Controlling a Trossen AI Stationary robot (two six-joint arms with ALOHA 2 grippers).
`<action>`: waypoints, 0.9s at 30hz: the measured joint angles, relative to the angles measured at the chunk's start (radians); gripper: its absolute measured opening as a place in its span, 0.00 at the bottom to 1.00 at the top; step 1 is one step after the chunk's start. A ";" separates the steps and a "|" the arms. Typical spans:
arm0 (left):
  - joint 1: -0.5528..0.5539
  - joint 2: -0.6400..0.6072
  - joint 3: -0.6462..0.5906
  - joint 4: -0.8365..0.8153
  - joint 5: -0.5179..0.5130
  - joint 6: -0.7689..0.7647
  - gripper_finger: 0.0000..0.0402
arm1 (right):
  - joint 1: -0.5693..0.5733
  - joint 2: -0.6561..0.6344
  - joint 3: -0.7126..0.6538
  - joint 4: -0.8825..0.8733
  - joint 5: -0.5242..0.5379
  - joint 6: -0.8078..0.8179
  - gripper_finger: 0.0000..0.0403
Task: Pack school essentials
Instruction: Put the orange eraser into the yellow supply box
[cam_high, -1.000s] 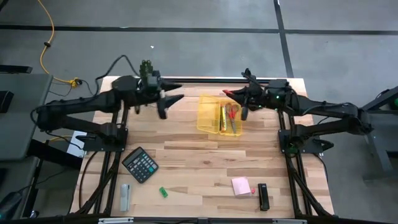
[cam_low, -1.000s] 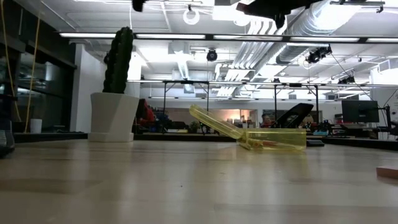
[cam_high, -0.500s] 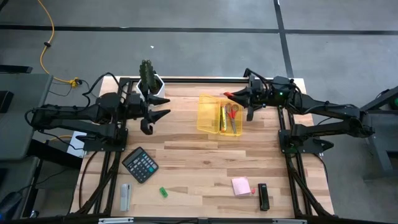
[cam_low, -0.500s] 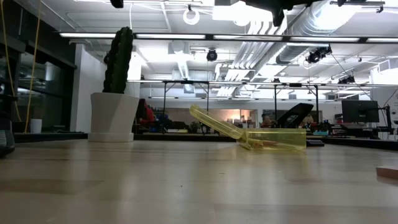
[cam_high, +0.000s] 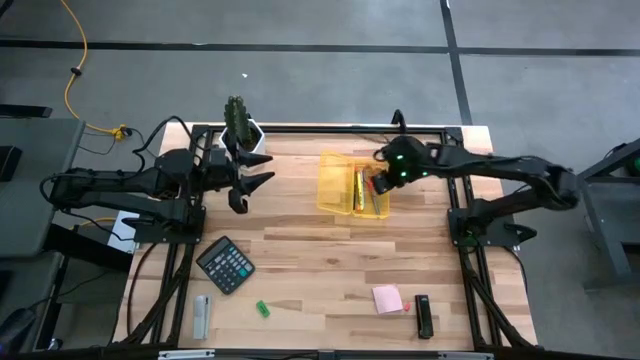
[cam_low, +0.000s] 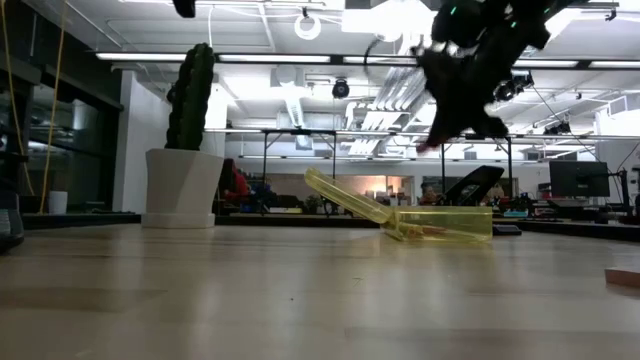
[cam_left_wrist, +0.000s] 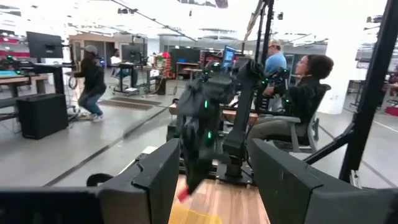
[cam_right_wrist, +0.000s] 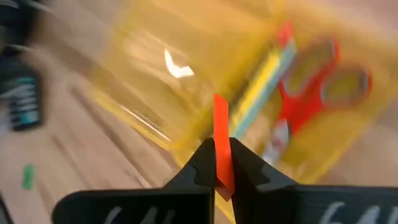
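High view shows the right gripper (cam_high: 381, 183) poised over the open yellow case (cam_high: 340, 185) at the table's far middle, its fingers pinched on a thin orange-red piece (cam_right_wrist: 221, 146) that stands upright between them in the right wrist view. Inside the case lie the red-handled scissors (cam_right_wrist: 323, 81) beside the yellow pencil (cam_right_wrist: 264, 84) and teal pen (cam_right_wrist: 281, 67), while the pink sticky-note pad (cam_high: 388, 299) and green piece (cam_high: 262, 309) rest on the near table. The left gripper (cam_high: 252, 185) waits spread open near the cactus pot (cam_high: 238, 125).
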 joint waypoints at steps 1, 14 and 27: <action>0.000 0.000 0.000 0.000 -0.008 0.000 0.46 | 0.000 0.034 0.000 -0.011 -0.004 0.042 0.01; 0.000 0.000 0.000 0.000 -0.046 0.000 0.46 | 0.021 0.352 0.000 0.137 0.066 0.253 0.01; 0.000 0.000 0.000 0.001 -0.062 0.000 0.46 | 0.021 0.376 0.000 0.152 0.130 0.254 0.07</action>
